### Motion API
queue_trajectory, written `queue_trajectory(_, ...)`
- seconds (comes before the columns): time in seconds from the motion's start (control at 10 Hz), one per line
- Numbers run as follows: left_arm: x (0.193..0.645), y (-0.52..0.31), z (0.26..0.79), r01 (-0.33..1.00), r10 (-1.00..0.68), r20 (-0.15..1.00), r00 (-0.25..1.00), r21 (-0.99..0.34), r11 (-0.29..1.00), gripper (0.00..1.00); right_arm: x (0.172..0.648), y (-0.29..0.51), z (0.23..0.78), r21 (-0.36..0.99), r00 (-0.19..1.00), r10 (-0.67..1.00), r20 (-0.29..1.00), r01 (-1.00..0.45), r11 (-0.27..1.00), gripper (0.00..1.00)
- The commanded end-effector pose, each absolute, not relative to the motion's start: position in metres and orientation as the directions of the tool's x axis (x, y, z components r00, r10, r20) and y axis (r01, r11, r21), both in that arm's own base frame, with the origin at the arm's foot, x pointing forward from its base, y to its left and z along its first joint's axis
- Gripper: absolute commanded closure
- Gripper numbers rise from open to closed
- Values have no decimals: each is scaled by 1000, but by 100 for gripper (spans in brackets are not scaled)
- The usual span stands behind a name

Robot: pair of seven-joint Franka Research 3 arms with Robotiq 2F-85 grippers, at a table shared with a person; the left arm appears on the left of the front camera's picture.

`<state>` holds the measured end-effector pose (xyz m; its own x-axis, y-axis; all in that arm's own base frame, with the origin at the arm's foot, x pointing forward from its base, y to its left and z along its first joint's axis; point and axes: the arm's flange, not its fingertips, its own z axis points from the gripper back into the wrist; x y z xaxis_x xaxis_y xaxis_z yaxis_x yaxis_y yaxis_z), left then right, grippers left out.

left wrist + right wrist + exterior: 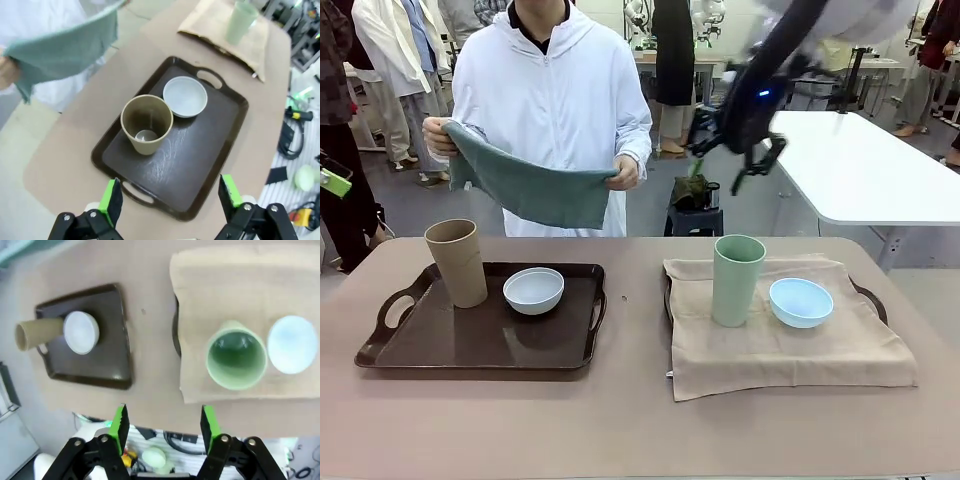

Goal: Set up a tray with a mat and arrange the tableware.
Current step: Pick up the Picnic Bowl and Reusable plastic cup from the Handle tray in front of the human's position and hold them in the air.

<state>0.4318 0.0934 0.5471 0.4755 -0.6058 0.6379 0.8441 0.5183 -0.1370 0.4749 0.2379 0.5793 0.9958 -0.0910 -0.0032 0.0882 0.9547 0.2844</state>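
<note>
A person across the table holds a teal mat (pixel 535 185) spread between both hands. The dark brown tray (pixel 470 340) at left carries a tan cup (pixel 458 262) and a white bowl (pixel 533 290). At right, a beige mat (pixel 790 350) covers a second tray (pixel 868 295), with a pale green cup (pixel 738 280) and a light blue bowl (pixel 801 302) on it. My left gripper (pixel 170 197) hangs open high to the left of the brown tray (pixel 200 150). My right gripper (pixel 725 170) is raised open above the far right, looking down on the green cup (pixel 235 356) and blue bowl (pixel 292 344).
A white table (pixel 860 160) stands behind at right, and a black stool (pixel 695 215) with items sits beyond the table's far edge. Other people stand in the background at left. Bare tabletop (pixel 630 430) runs along the near edge and between the trays.
</note>
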Motion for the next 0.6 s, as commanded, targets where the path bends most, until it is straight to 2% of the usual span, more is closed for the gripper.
queue_trajectory(0.0, 442, 106, 541, 863, -610, 645, 461, -166, 477, 0, 518, 282, 565, 192, 991, -131, 0, 129, 973, 25)
queue_trajectory(0.2, 445, 120, 530, 864, -598, 653, 465, -185, 469, 0, 549, 319, 539, 215, 988, -152, -27, 154, 964, 25)
queue_trajectory(0.3, 445, 124, 530, 877, -592, 664, 457, -223, 427, 0, 555, 318, 532, 245, 993, -104, -59, 115, 963, 25)
queue_trajectory(0.4, 440, 110, 527, 850, -605, 629, 487, -183, 494, 0, 543, 292, 539, 294, 995, -35, -98, 63, 954, 25)
queue_trajectory(0.5, 440, 110, 527, 850, -605, 629, 487, -183, 494, 0, 540, 319, 520, 218, 993, -116, -33, 121, 969, 25)
